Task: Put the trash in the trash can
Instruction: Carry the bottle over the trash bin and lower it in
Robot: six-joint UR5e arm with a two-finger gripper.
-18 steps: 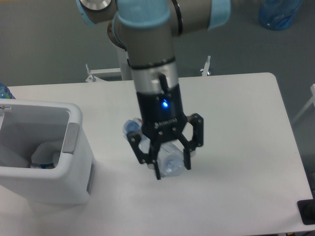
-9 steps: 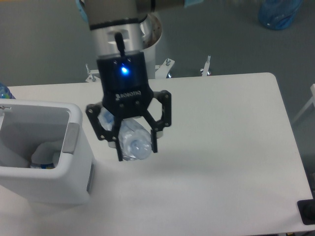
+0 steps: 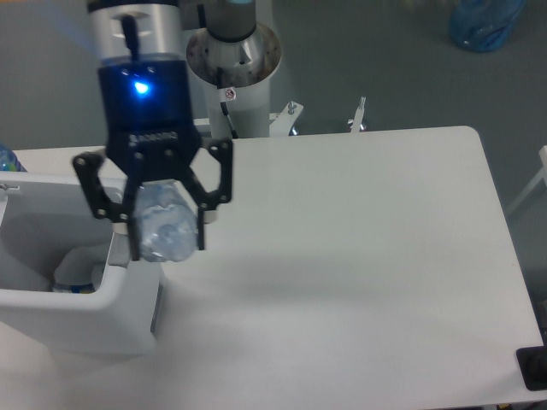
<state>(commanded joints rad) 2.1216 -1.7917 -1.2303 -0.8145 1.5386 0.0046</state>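
Spillage is the risk: the trash can (image 3: 60,316) stands at the bench's (image 3: 359,256) left edge, and the bottle (image 3: 164,229) hangs over its right rim, not squarely above the opening. Released here, it would likely strike the rim and roll onto the bench. Something pale already lies inside the can. The gripper (image 3: 167,242) has its fingers (image 3: 202,229) clamped on the bottle's clear body.

white table (image 3: 367,256) filling most of view | grey floor (image 3: 385,60) showing behind | blue bag (image 3: 485,24) sitting on floor top right, well apart from table | black object (image 3: 533,367) poking in at bottom right edge
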